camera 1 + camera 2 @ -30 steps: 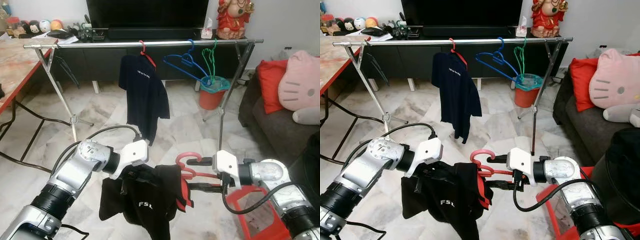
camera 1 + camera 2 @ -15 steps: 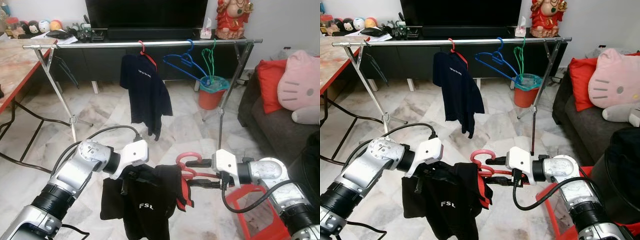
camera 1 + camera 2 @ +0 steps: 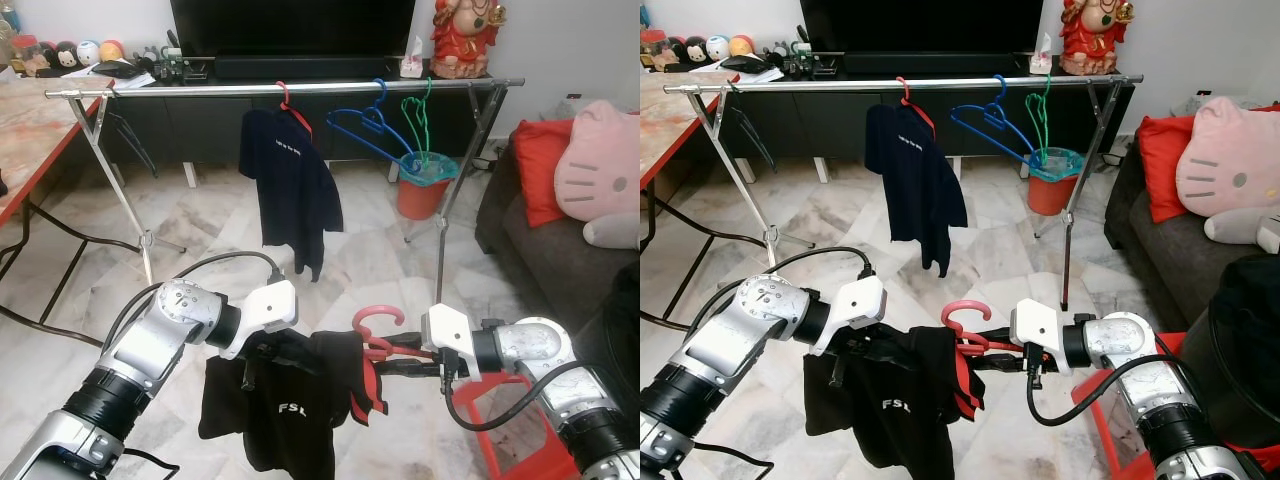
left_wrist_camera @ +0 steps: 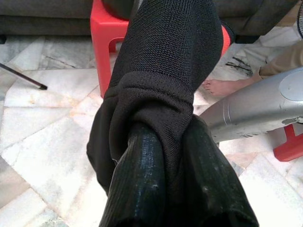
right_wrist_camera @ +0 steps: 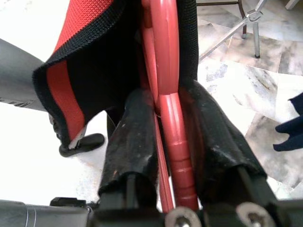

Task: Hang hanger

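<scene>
— Low in front of the rack, both arms are loaded. My right gripper (image 5: 163, 142) is clamped on the pink hanger (image 3: 377, 330), just below its hook; the wrist camera shows the two black fingers (image 5: 130, 137) pressed to either side of the plastic.

— And the left?

— The left gripper (image 4: 163, 161) is closed on a bunched fold of the black shirt (image 3: 290, 405), which hangs only partly on the hanger with its red-trimmed edge toward the right arm (the cloth looks rumpled, not squared on the shoulders).

— How far along are we?

— Partway, I'd judge. The garment is only partly on the hanger and the hanger is in hand, but it sits well below the rail (image 3: 200, 89) and well apart from it. Left to do: get the shirt's other shoulder onto the hanger, raise it, get the hook over the rail, let go.

— Any room up there?

— Yes. A navy shirt (image 3: 292, 190) hangs on a red hanger, with a blue hanger (image 3: 365, 128) and a green hanger (image 3: 420, 125) further right; the stretch left of the navy shirt looks free.
</scene>
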Robot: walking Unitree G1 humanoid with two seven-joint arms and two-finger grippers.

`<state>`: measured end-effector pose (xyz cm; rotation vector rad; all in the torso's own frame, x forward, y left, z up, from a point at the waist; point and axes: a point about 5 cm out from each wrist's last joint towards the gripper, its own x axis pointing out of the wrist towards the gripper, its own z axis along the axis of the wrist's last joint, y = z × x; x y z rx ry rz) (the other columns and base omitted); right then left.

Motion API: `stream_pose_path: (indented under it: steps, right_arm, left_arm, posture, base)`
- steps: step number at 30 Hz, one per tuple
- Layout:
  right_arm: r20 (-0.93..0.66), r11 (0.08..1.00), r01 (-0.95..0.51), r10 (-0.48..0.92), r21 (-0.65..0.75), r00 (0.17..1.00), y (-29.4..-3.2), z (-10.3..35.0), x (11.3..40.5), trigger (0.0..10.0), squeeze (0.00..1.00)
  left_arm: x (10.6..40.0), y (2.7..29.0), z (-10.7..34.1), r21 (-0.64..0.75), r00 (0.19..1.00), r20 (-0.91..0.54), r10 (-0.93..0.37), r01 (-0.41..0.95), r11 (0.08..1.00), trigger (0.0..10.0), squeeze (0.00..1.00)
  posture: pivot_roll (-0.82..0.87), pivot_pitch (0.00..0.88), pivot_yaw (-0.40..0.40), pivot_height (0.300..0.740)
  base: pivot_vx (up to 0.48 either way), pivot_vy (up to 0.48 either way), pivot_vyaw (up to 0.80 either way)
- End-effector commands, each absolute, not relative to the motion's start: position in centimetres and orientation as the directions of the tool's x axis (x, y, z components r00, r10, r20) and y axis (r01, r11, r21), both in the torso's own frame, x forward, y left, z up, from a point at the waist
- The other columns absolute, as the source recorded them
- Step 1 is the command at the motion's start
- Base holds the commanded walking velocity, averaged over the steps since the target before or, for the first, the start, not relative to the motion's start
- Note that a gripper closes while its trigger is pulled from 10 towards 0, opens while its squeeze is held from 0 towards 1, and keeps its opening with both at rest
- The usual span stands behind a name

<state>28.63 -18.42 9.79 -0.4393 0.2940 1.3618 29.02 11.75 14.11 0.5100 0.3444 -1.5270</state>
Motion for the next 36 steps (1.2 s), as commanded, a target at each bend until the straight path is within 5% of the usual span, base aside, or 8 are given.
stream_pose_path:
  steps: [1, 14, 15, 17, 18, 20, 27, 36]
  right_arm:
    - [-0.449, 0.138, -0.984, 0.876, -0.117, 0.176, -18.43, 9.58, 28.42, 0.0, 0.00]
    - [-0.437, 0.140, -0.985, 0.883, -0.105, 0.172, -18.12, 9.38, 28.27, 0.0, 0.00]
    - [-0.437, 0.139, -0.985, 0.883, -0.105, 0.171, -18.10, 9.36, 28.26, 0.0, 0.00]
    - [-0.436, 0.139, -0.985, 0.883, -0.104, 0.171, -18.08, 9.35, 28.25, 0.0, 0.00]
    - [-0.436, 0.138, -0.985, 0.884, -0.102, 0.169, -18.03, 9.32, 28.22, 0.0, 0.00]
    - [-0.433, 0.134, -0.986, 0.886, -0.099, 0.164, -17.89, 9.25, 28.12, 0.0, 0.00]
    - [-0.422, 0.141, -0.986, 0.891, -0.093, 0.167, -17.58, 8.98, 27.97, 0.0, 0.00]
    - [-0.380, 0.230, -0.967, 0.889, -0.109, 0.254, -17.65, 8.91, 28.19, 0.0, 0.00]
  left_arm:
    - [29.41, 11.22, 15.49, 0.149, 0.033, -0.507, -0.862, 0.988, -0.050, 10.0, 0.00]
    - [29.34, 11.11, 15.50, 0.153, 0.010, -0.509, -0.861, 0.985, -0.079, 10.0, 0.00]
    - [29.35, 11.08, 15.55, 0.153, 0.007, -0.506, -0.863, 0.985, -0.082, 10.0, 0.19]
    - [29.38, 11.06, 15.63, 0.154, 0.004, -0.502, -0.865, 0.984, -0.085, 10.0, 0.19]
    - [29.49, 11.05, 15.76, 0.151, 0.004, -0.498, -0.867, 0.985, -0.082, 8.7, 1.00]
    - [29.59, 11.07, 15.86, 0.153, 0.005, -0.498, -0.867, 0.985, -0.082, 8.2, 1.00]
    - [29.89, 11.11, 16.25, 0.167, 0.016, -0.495, -0.869, 0.983, -0.077, 10.0, 1.00]
    - [30.23, 11.24, 16.45, 0.183, 0.045, -0.496, -0.867, 0.982, -0.054, 10.0, 1.00]
  posture:
    - [-0.11, 0.000, -0.050, 0.740]
    - [-0.11, 0.000, -0.046, 0.740]
    - [-0.11, 0.000, -0.046, 0.740]
    - [-0.11, 0.000, -0.046, 0.740]
    - [-0.11, 0.000, -0.046, 0.740]
    - [-0.11, 0.000, -0.045, 0.740]
    - [-0.10, 0.000, -0.042, 0.740]
    - [-0.10, 0.000, -0.042, 0.740]
  base:
    - [0.000, 0.000, 0.00]
    - [0.000, 0.000, 0.00]
    - [0.000, 0.000, 0.00]
    - [0.000, 0.000, 0.00]
    - [0.000, 0.000, 0.00]
    - [0.000, 0.000, 0.00]
    - [0.000, 0.000, 0.00]
    - [0.000, 0.000, 0.00]
